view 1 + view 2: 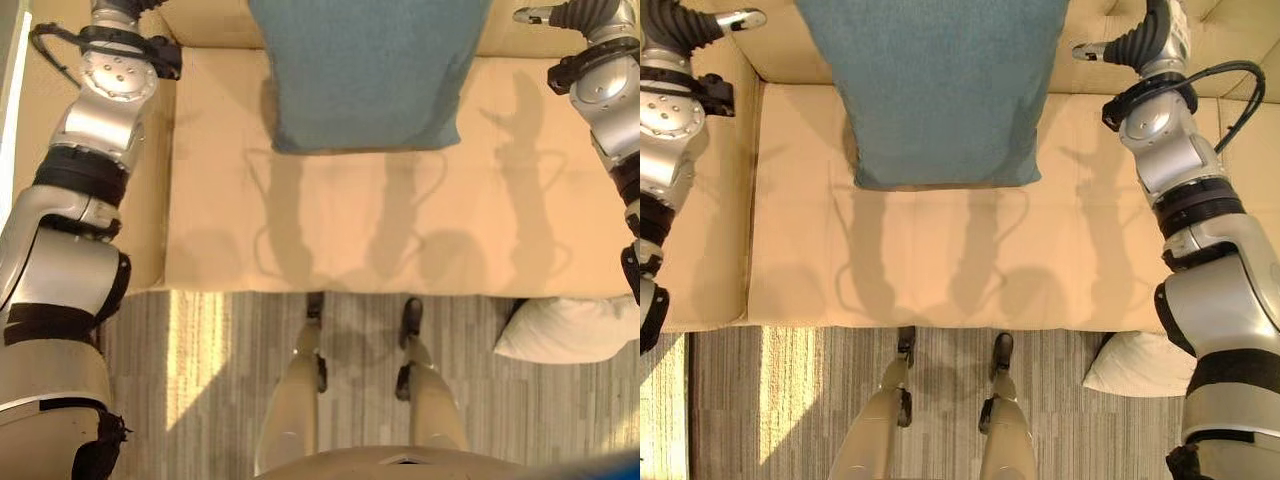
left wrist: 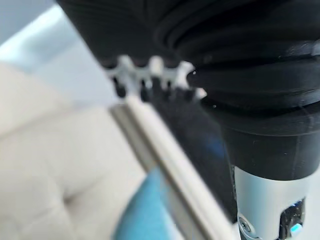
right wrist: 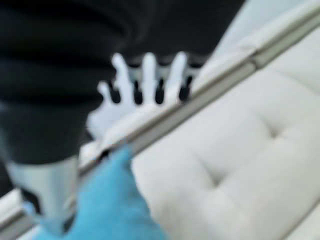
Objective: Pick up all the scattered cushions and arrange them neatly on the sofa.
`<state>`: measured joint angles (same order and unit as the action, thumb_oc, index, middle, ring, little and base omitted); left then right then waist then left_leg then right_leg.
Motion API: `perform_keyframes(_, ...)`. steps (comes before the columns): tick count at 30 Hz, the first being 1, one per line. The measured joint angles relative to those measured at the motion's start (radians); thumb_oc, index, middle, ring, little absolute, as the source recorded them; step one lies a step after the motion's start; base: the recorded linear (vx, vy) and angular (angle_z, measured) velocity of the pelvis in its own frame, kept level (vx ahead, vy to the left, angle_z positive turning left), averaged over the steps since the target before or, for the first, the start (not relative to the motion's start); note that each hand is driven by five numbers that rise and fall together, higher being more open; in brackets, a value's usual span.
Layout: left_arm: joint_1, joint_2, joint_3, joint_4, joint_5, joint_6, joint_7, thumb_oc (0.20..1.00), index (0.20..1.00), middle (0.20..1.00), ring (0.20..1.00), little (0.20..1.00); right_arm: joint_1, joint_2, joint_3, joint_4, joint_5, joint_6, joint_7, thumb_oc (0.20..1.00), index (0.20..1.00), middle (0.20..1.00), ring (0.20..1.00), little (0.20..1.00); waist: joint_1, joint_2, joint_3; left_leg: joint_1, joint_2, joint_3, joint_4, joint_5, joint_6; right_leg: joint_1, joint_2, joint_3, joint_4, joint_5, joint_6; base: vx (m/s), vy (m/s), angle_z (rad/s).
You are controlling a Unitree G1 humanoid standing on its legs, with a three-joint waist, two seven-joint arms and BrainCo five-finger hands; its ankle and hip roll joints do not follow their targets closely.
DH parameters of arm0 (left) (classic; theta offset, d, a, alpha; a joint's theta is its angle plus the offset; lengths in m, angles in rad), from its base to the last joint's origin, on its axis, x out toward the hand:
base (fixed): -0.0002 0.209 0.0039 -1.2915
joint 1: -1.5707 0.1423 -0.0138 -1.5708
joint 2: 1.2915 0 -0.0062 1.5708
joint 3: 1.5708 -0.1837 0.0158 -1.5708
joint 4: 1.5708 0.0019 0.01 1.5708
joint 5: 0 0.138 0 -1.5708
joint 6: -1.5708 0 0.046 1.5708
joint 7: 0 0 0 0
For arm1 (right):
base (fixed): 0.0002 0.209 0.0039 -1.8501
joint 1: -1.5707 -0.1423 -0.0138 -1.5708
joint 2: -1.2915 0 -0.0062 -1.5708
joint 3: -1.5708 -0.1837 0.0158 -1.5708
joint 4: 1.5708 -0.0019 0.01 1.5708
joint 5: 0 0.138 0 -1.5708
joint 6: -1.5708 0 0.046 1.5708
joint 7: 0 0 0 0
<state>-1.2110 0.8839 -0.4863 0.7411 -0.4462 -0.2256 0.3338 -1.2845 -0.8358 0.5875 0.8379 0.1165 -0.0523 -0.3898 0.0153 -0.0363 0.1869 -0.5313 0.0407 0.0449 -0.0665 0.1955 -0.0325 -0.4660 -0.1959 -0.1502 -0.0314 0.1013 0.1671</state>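
**Teal cushion up against sofa back, white one on floor**

Teal cushion [image 1: 365, 70] stands against the backrest of the beige sofa [image 1: 940, 260], nearer the sofa's left arm, its lower edge resting on the seat. Both wrist views catch a blue corner of it next to the tufted backrest.

White cushion [image 1: 565, 330] lies on the grey striped floor [image 1: 220, 370], just in front of the sofa's front edge, on the robot's right. It is touching or nearly touching the sofa base; can't tell which. Well apart from the teal one.

Left hand [image 2: 150, 75]: raised near the top of the backrest, on the left of the teal cushion. Wrist view shows fingers extended in a row, spread slightly, nothing between them. Not touching the cushion as far as I can see.

Right hand [image 3: 145, 77]: same pose mirrored on the right side, up at the backrest's top rail. Fingers straight and fanned apart, holding nothing. The head views show one silver fingertip of each hand sticking out past the dark ribbed cover, pointing inward toward the cushion, clear of it.
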Motion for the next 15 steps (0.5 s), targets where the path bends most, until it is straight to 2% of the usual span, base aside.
perform_keyframes(2, 0.165, 0.028, 0.105, -0.179, -0.001, -0.021, -0.01, 1.0, 1.0, 1.0, 1.0, 1.0, 0.124, -0.033, -0.089, -0.138, 0.0, -0.013, 0.013, 1.0, 1.0, 1.0, 1.0, 1.0, 0.0, 0.0, 0.0, 0.033, -0.002, 0.001, -0.001, 0.0, 0.0, 0.034, -0.002, 0.0, -0.002, -0.004, 0.005, 0.04, -0.025, 0.02)
perform_keyframes(5, 0.368, 0.027, 0.178, -0.287, -0.001, -0.029, -0.03, 1.0, 1.0, 1.0, 1.0, 1.0, 0.293, -0.038, -0.166, -0.236, -0.001, -0.025, 0.035, 1.0, 1.0, 1.0, 1.0, 1.0, 0.001, 0.0, -0.001, 0.097, -0.002, 0.002, -0.003, 0.0, 0.0, 0.102, 0.001, -0.001, -0.005, -0.02, 0.016, 0.06, -0.03, 0.04)
perform_keyframes(6, 0.449, 0.021, 0.243, -0.357, -0.001, -0.027, -0.041, 1.0, 1.0, 1.0, 1.0, 1.0, 0.372, -0.028, -0.247, -0.307, 0.0, -0.022, 0.046, 1.0, 1.0, 1.0, 1.0, 1.0, -0.002, 0.002, -0.003, 0.097, -0.001, 0.002, -0.004, -0.005, -0.007, 0.105, 0.004, -0.002, -0.005, -0.038, 0.012, 0.11, -0.051, 0.02)
perform_keyframes(7, 0.652, -0.031, 0.403, -0.526, 0.007, -0.044, -0.064, 1.0, 1.0, 1.0, 1.0, 1.0, 0.572, 0.003, -0.41, -0.491, -0.002, -0.058, 0.071, 1.0, 1.0, 1.0, 1.0, 1.0, -0.004, 0.002, -0.003, 0.117, 0.003, 0.002, -0.01, -0.009, -0.012, 0.121, 0.008, -0.001, -0.007, -0.043, 0.004, 0.1, -0.055, 0.02)
perform_keyframes(9, 0.878, -0.08, 0.471, -0.6, 0.051, -0.031, -0.08, 1.0, 1.0, 1.0, 1.0, 1.0, 0.832, 0.042, -0.523, -0.574, -0.004, -0.056, 0.113, 1.0, 1.0, 1.0, 1.0, 1.0, -0.002, 0.003, -0.004, 0.173, 0.005, 0.002, -0.021, -0.01, -0.014, 0.184, 0.008, -0.007, -0.02, -0.047, 0.007, 0.09, -0.056, 0.11)
perform_keyframes(10, 1.047, -0.151, 0.539, -0.671, 0.114, -0.032, -0.106, 1.0, 1.0, 1.0, 1.0, 1.0, 1.014, 0.127, -0.636, -0.644, -0.009, -0.078, 0.137, 1.0, 1.0, 1.0, 1.0, 1.0, -0.008, 0.003, -0.004, 0.222, 0.002, 0.002, -0.024, -0.018, -0.024, 0.244, 0.005, -0.022, -0.034, -0.051, 0.005, 0.06, -0.038, 0.2)
perform_keyframes(11, 1.163, -0.219, 0.534, -0.664, 0.142, -0.022, -0.121, 1.0, 1.0, 1.0, 1.0, 1.0, 1.133, 0.161, -0.653, -0.608, -0.015, -0.074, 0.155, 1.0, 1.0, 1.0, 1.0, 1.0, -0.01, 0.012, -0.027, 0.255, 0.005, 0.003, -0.025, -0.044, -0.045, 0.283, 0.007, -0.026, -0.039, -0.066, -0.006, 0.08, -0.065, 0.15)
perform_keyframes(12, 1.199, -0.236, 0.509, -0.624, 0.168, -0.013, -0.148, 1.0, 1.0, 1.0, 1.0, 1.0, 1.15, 0.175, -0.64, -0.534, -0.035, -0.07, 0.182, 1.0, 1.0, 1.0, 1.0, 1.0, -0.009, 0.025, -0.055, 0.255, 0.011, 0.003, -0.025, -0.066, -0.05, 0.282, 0.018, -0.027, -0.036, -0.067, -0.007, 0.04, -0.056, 0.0)
perform_keyframes(14, 1.286, -0.359, 0.537, -0.526, 0.206, -0.016, -0.196, 1.0, 1.0, 1.0, 1.0, 1.0, 1.222, 0.228, -0.642, -0.512, -0.109, -0.073, 0.22, 1.0, 1.0, 1.0, 1.0, 1.0, -0.022, 0.04, -0.083, 0.28, 0.02, 0.008, -0.026, -0.069, -0.049, 0.297, 0.018, -0.026, -0.022, -0.068, -0.009, 0.02, -0.062, -0.06)
perform_keyframes(15, 1.337, -0.437, 0.541, -0.43, 0.208, 0.005, -0.216, 1.0, 1.0, 1.0, 1.0, 1.0, 1.293, 0.241, -0.636, -0.49, -0.148, -0.074, 0.243, 1.0, 1.0, 1.0, 1.0, 1.0, -0.027, 0.043, -0.089, 0.329, 0.014, 0.014, -0.025, -0.07, -0.042, 0.35, 0.013, -0.025, -0.036, -0.067, -0.01, 0.02, -0.044, -0.09)
